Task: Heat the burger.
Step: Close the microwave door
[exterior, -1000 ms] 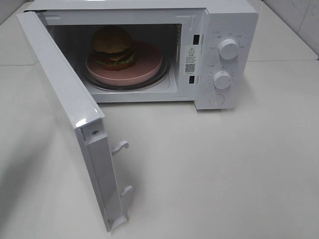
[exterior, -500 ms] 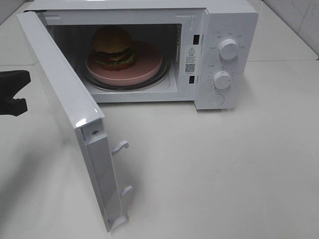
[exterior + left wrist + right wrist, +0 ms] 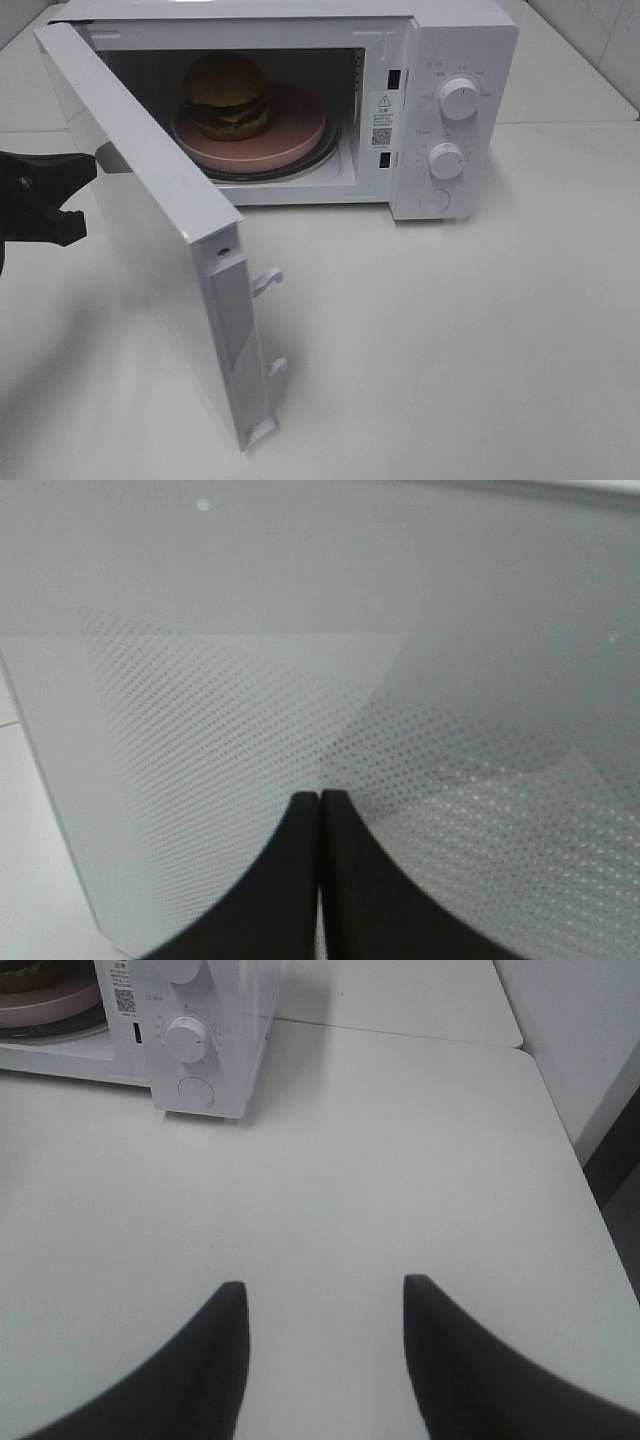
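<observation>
Inside microwave (image 3: 465,45), domed golden-brown burger (image 3: 226,92), green filling, pink plate (image 3: 296,128)

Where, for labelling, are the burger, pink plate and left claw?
burger (image 3: 226,80), exterior high view, top bun.
pink plate (image 3: 296,124), exterior high view, bare right part.
left claw (image 3: 320,802), left wrist view, shut tips.

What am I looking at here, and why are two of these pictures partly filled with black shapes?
It is a two-armed robot at a white table. One camera looks down from above: an open microwave with a burger on a pink plate inside. The other two cameras ride on the wrists, so the black shapes are each arm's own pincers. The left gripper is shut, its tips against the door. The right gripper hangs open over the table, holding nothing.
</observation>
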Tool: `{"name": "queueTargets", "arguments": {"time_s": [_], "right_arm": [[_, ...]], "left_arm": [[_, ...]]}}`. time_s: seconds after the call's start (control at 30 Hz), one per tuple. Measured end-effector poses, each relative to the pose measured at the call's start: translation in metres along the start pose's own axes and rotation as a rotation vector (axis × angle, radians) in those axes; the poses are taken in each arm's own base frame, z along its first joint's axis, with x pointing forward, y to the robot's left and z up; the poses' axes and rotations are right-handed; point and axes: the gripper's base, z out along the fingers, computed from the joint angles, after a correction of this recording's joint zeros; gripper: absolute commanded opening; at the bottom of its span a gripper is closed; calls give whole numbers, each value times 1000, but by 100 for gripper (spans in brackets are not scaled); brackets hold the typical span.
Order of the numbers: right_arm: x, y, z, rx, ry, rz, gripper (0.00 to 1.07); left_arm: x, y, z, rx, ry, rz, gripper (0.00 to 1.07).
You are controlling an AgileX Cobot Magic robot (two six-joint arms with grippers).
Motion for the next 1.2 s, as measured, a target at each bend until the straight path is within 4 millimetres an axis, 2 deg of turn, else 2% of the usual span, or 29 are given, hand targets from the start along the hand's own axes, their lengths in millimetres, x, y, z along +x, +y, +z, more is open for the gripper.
{"name": "queueTargets", "arguments": {"time_s": [0.13,0.6,0.83,1.2], "right_arm": [[0,0,0,0,0,0,50],[0,0,0,0,0,0,50],[0,0,0,0,0,0,50],[0,0,0,0,0,0,50]], "left_arm": [[-4,-6,6,24,0,19,0],[-7,-5,9,3,-19,-3,0],[2,3,25,-17,-57,-65,0],[-1,-4,51,-11,-84,-65,0]]}}
